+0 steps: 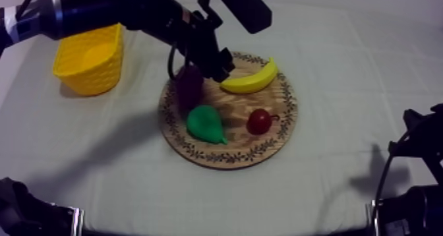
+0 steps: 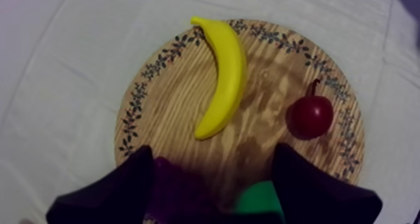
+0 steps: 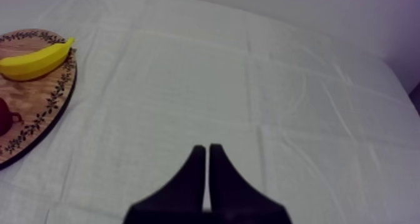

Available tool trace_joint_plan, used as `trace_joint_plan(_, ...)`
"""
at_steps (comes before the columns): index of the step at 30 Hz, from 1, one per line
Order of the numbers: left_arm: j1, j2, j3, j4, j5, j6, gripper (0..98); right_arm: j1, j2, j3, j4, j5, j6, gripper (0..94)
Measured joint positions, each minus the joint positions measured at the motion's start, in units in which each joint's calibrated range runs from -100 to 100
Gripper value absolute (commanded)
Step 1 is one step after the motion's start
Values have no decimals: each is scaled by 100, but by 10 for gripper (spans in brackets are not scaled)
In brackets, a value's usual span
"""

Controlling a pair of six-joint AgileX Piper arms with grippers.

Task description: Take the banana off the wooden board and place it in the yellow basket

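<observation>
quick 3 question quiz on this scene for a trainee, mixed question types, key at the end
1. True or false: the banana lies on the board, in no claw.
2. Pick one. The left claw is: A) open, over the board; B) shut on the banana; C) shut on nothing.
3. Fill in: the right claw is ___ (open or shut).

Key: 1 true; 2 A; 3 shut.
</observation>
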Motion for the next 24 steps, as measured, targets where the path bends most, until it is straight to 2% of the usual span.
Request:
trace_joint_plan(5, 4, 136, -48, 3, -22, 96, 699, 0, 0, 0, 0, -6, 0, 3)
trace_joint_plan(11, 4, 482, -360, 107, 80, 49, 694, 0, 0, 0, 0, -6, 7, 3)
trace_joint_plan(17, 22, 1105, -985, 161, 481, 23, 691, 0, 0, 0, 0, -6, -2, 3)
trace_joint_plan(24, 59, 1869, -1919, 125, 1167, 63, 690, 0, 0, 0, 0, 11, -2, 3)
